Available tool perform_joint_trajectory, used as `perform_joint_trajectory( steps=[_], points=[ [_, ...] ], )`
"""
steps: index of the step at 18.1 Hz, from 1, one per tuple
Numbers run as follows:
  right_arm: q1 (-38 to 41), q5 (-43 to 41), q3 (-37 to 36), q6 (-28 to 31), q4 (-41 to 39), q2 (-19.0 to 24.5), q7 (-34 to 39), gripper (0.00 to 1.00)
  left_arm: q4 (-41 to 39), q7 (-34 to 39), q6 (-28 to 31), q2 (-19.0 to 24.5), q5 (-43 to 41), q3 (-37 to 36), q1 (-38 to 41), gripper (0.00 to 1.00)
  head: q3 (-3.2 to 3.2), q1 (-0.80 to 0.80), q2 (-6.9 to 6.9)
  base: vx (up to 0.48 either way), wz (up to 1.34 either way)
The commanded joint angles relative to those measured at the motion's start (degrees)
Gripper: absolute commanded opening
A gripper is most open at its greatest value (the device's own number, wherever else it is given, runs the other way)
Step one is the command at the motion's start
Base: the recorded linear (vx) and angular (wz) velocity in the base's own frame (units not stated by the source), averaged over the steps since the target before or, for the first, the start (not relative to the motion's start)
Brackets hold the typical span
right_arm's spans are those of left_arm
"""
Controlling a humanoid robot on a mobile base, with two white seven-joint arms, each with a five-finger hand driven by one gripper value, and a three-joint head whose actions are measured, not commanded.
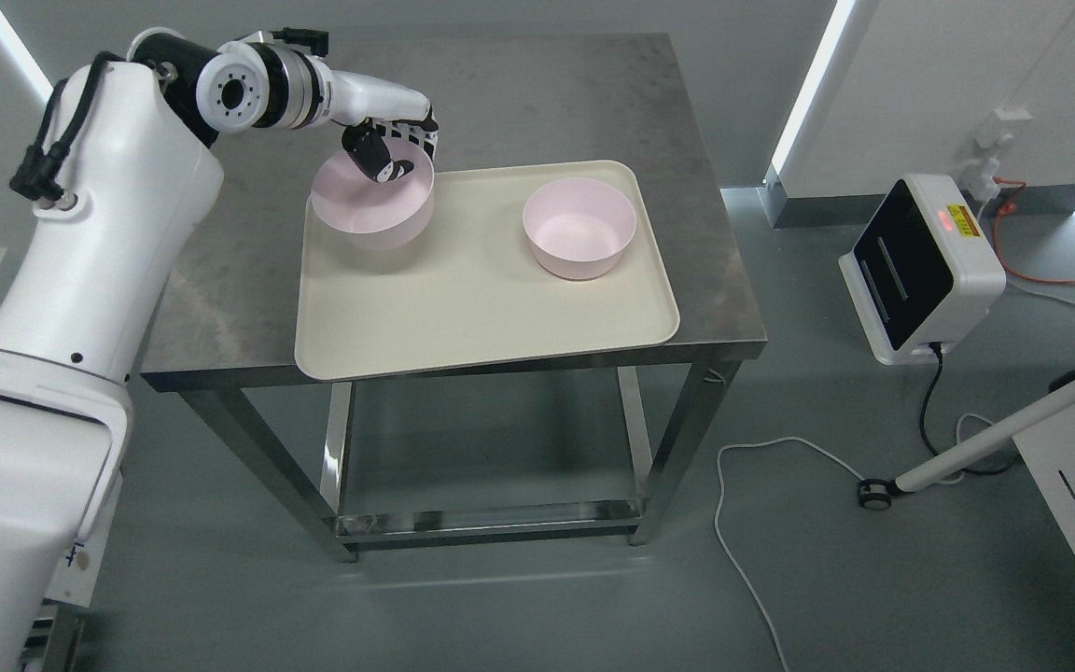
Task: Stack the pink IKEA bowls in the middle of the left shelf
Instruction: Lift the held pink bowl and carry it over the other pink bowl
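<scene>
Two pink bowls are over a cream tray (463, 308) on a steel table (239, 280). One pink bowl (579, 229) rests upright on the tray's right part. The other pink bowl (365, 210) hangs tilted just above the tray's back left corner. My left hand (393, 149) is shut on its far rim, with the thumb inside the bowl and the fingers outside. The left arm reaches in from the picture's left over the table. The right arm does not show.
A white device with a black screen (920, 266) stands on the floor to the right, with cables (761, 523) trailing across the floor. A white perforated panel and pole (1041, 420) sit at the lower right. The table has an open frame underneath.
</scene>
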Motion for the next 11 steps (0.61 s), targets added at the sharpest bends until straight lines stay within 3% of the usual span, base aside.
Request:
perform_joint_trajectory(
  steps=[1,3,7,11],
  points=[
    [1.67,-2.69,-0.62,-0.11,-1.93,-1.0,0.03,1.0,-5.95,-2.31,0.06,-11.01,-0.1,2.88,-2.54,0.01,0.0,0.0,0.0,0.0,0.0],
    [1.67,-2.69,-0.7,-0.02,-1.93,-1.0,0.03,1.0,-6.05,-1.0,0.58,-11.01,-0.36,0.35,-4.54,0.02,0.0,0.0,0.0,0.0,0.0],
    [1.67,-2.69,-0.62,-0.02,-1.93,-1.0,0.03,1.0,-5.79,9.89,2.43,-11.01,1.83,-16.26,-5.26,0.02,0.0,0.0,0.0,-0.001,-0.01],
    [1.67,-2.69,-0.7,-0.02,-1.93,-1.0,0.03,1.0,-5.78,15.35,8.84,-11.01,13.14,-27.06,-5.26,0.02,0.0,0.0,0.0,0.0,0.0]
  ],
)
